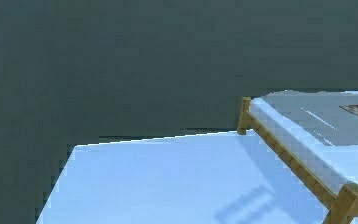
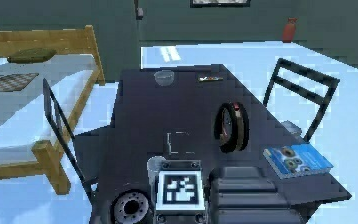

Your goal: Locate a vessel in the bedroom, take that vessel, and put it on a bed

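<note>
Vessel: small grey bowl [image 2: 164, 76], upright on the far end of the dark table [image 2: 137, 120], close to its far edge and a little left of the tabletop's middle.
Beside bowl: small flat bright, multicoloured item [image 2: 205, 77] just to its right, not touching; kind unclear.
Mid-table: faint clear upright outline [image 2: 177, 143], maybe a glass, cannot tell. A black ring-shaped object [image 2: 230, 126] stands on edge to its right.
Table, right side: blue flat book-like item [image 2: 298, 160] lies near the right edge. A small pale item [image 2: 290, 127] lies just beyond it, too small to name.
Gripper: dark gripper [image 2: 133, 208] low at the arm side view's bottom edge, left of the white marker square [image 2: 180, 191], at the table's near end. Fingers not made out; cannot tell how they stand or whether anything is held.
Arm: dark bar [image 2: 249, 195] at the bottom, right of the marker.
Chairs: one dark chair [image 2: 59, 115] at the table's left side, another chair [image 2: 299, 85] at its far right.
Bed: wooden-framed bed [image 2: 47, 42] with a pale mattress, left of the table; a checkered board [image 2: 11, 83] lies on it. The forward view has the bed at its right edge.
Far: red object [image 2: 287, 30] by the dark wall; framed picture [image 2: 222, 3] on the wall.
Floor: light blue floor [image 1: 167, 180].
</note>
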### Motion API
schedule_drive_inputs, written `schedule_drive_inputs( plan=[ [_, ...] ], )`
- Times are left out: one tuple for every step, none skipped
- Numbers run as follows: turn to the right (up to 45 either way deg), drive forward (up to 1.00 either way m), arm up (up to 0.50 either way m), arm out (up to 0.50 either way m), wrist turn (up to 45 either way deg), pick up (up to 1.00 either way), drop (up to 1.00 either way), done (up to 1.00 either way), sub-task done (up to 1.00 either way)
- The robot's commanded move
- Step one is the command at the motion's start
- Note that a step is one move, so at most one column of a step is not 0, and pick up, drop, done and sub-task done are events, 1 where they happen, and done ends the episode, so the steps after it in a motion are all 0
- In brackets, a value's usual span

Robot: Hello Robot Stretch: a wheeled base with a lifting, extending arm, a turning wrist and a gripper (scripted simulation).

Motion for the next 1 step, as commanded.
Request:
schedule_drive_inputs(
  plan=[
    [0.0,0.00,0.00,0.16,0.0,0.00,0.00,0.00,0.00]
  ],
)
